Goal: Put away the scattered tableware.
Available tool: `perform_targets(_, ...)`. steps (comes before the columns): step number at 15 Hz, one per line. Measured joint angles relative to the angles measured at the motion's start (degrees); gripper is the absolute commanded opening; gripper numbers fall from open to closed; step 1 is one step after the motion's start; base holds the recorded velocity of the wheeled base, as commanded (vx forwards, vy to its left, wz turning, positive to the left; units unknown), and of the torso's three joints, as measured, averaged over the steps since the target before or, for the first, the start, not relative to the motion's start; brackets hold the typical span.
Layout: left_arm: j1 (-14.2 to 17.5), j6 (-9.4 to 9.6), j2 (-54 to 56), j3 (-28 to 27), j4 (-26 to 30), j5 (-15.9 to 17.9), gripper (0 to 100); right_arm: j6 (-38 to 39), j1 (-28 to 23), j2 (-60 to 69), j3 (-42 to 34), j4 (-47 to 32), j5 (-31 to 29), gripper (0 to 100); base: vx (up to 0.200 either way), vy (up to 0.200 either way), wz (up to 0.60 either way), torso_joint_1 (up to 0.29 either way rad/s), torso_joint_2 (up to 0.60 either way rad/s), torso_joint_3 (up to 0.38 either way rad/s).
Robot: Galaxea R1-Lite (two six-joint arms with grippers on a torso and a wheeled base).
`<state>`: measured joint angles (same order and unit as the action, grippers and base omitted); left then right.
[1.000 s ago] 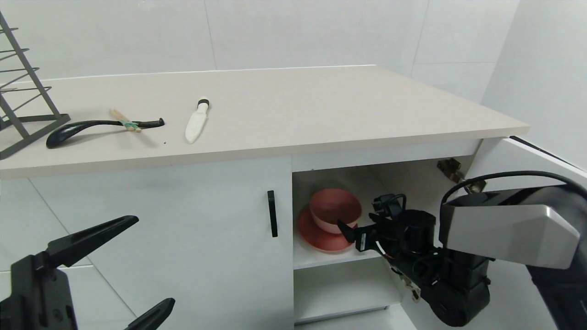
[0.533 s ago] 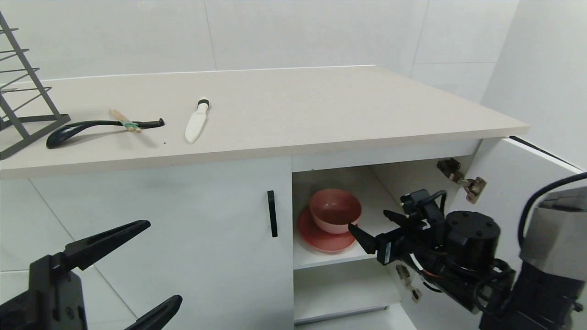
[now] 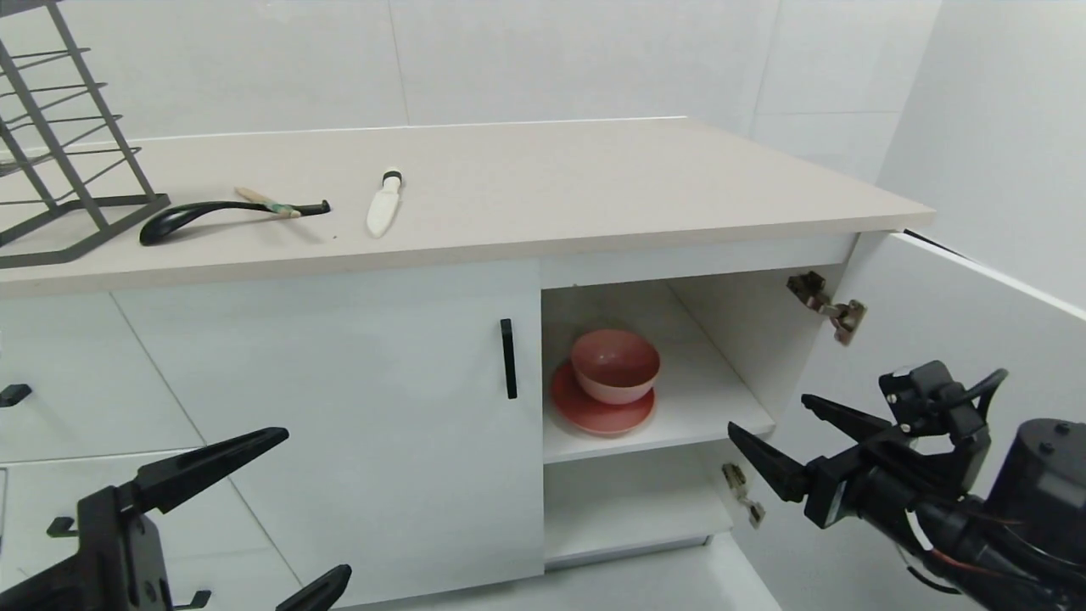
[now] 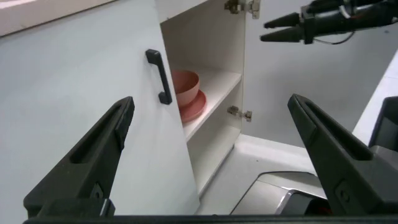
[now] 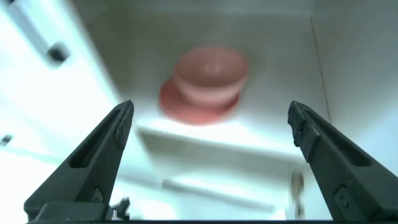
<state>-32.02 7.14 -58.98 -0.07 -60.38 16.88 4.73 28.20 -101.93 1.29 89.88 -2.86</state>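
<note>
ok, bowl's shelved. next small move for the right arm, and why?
Probably raise the right gripper toward the countertop: it is open and empty outside the cabinet, the bowl sits on the plate, and the knife, ladle and chopsticks lie on top.

The right cabinet door stands wide open, leaving the upper shelf reachable from the front. A pink bowl on a pink plate takes the shelf's left part, just beside the closed left door.
</note>
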Motion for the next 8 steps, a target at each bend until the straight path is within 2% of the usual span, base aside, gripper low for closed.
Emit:
perform_targets(4,1.1,0.33,0.0,0.1,0.7,0.0,100,-0.1,-0.8,2.6,-1.2,0.0,0.0,100,0.0,-0.2,0.0,0.002,0.0,0.006)
perform_targets(7,1.4,1.37,0.0,0.1,0.7,0.1,100,-0.1,-0.9,4.6,-1.3,0.0,-1.3,100,0.0,-0.2,0.0,0.004,0.0,0.002)
perform_targets(8,1.4,1.5,-0.1,0.1,0.6,0.1,100,0.0,-0.9,5.6,-1.3,0.1,-3.7,100,0.0,0.0,0.0,0.0,0.0,0.0)
